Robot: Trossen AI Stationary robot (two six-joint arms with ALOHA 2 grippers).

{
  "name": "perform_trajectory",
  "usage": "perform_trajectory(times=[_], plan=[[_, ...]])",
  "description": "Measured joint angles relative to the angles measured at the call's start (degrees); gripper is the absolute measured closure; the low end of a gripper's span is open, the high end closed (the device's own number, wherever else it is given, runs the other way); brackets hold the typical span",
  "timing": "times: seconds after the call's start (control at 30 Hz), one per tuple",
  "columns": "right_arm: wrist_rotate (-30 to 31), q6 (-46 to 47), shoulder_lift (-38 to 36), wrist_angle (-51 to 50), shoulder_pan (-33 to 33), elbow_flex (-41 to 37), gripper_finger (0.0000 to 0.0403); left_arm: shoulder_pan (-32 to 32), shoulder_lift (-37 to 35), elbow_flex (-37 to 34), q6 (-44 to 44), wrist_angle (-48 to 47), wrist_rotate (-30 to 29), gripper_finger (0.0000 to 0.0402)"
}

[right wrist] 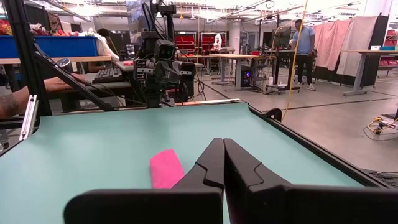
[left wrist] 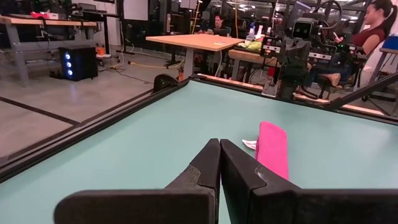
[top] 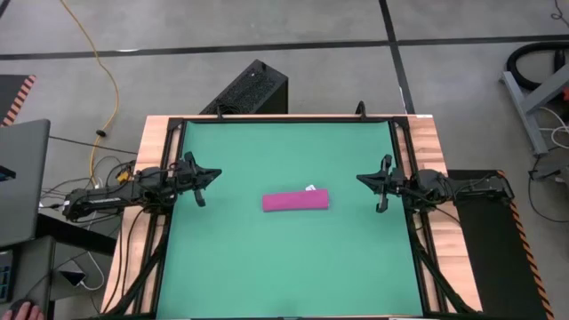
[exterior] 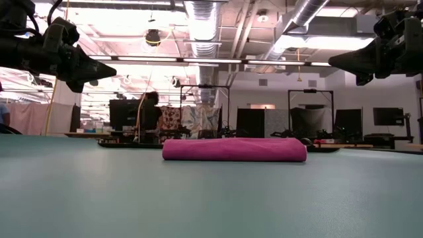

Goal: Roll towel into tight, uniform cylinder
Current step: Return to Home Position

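1. On the left gripper (left wrist: 219, 148), the two fingers (left wrist: 200, 174) are clenched tip to tip with nothing between them.
2. The right gripper (right wrist: 222, 144) matches it, its fingers (right wrist: 244, 169) pressed together and empty.
3. Each gripper hangs in the air above the green mat (top: 267, 267). The left one is near the mat's left edge and the right one near its right edge. They point inward at each other, and both are well apart from the cloth.
4. The towel (top: 296, 201) lies rolled up near the middle of the mat, between the two grippers, with nothing touching it. Its length runs along the line from one gripper to the other.
5. A small white tag (top: 310, 188) shows along one long side of the towel, toward the end nearer the right arm.
6. From table height, the towel looks even in height from end to end. Its top looks somewhat flat rather than fully round.
7. Judging by this, the rolling is done and the step in hand is parking the arms.
8. The next move needs no grasp. Both arms only have to draw away to their resting pose, staying high and outward so they do not brush the towel.
9. The one risk I see is that the unheld cloth relaxes and loosens by itself.
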Motion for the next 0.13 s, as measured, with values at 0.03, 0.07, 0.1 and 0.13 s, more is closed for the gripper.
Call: perform_trajectory(times=[0.03,0.07,0.1,0.13], plan=[[0.00,0.02,0.01,0.01,-0.02,-0.01,0.0385,0.00,0.00,-0.01,0.00,0.01,0.00,0.0401],[0.00,0.02,-0.01,0.02,-0.02,-0.02,0.0385,0.00,0.00,0.00,0.00,0.02,0.00,0.0401],[0.00,0.02,0.02,0.02,-0.02,0.00,0.0385,-0.02,0.00,0.00,0.00,0.00,0.00,0.0401],[0.00,0.01,-0.01,0.00,-0.02,0.00,0.0385,-0.02,0.00,-0.01,0.01,0.02,0.00,0.0402]])
